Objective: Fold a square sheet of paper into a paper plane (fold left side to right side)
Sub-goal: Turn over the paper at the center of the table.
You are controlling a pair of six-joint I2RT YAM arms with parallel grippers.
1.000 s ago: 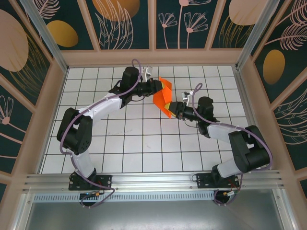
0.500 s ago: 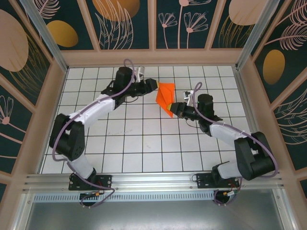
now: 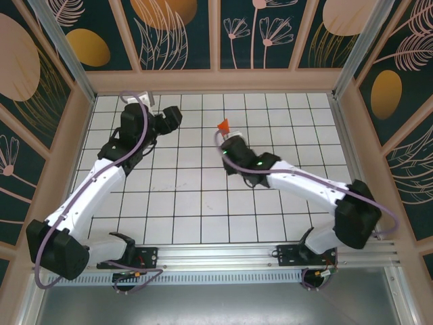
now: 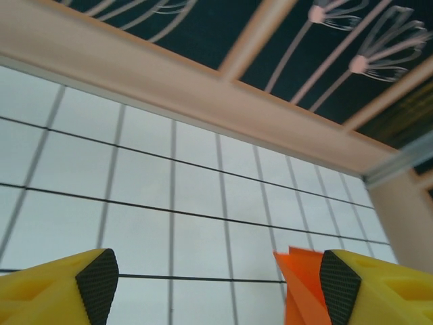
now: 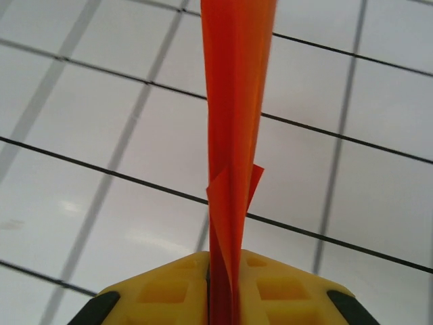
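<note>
R gripper (image 3: 227,134) was clenched on the orange paper (image 3: 222,126), folded thin and seen edge-on. It sat in front of the back rail (image 3: 216,81), approx. level w/ the rail's middle. Yellow fingers (image 5: 169,294) pinched the paper's lower end. L gripper (image 4: 216,277) was released, jaws wide apart w/ nothing betw. them, closer to the rail's left part and apart from the paper.

White gridded table (image 3: 203,203), floral wall panels (image 3: 257,34)
</note>
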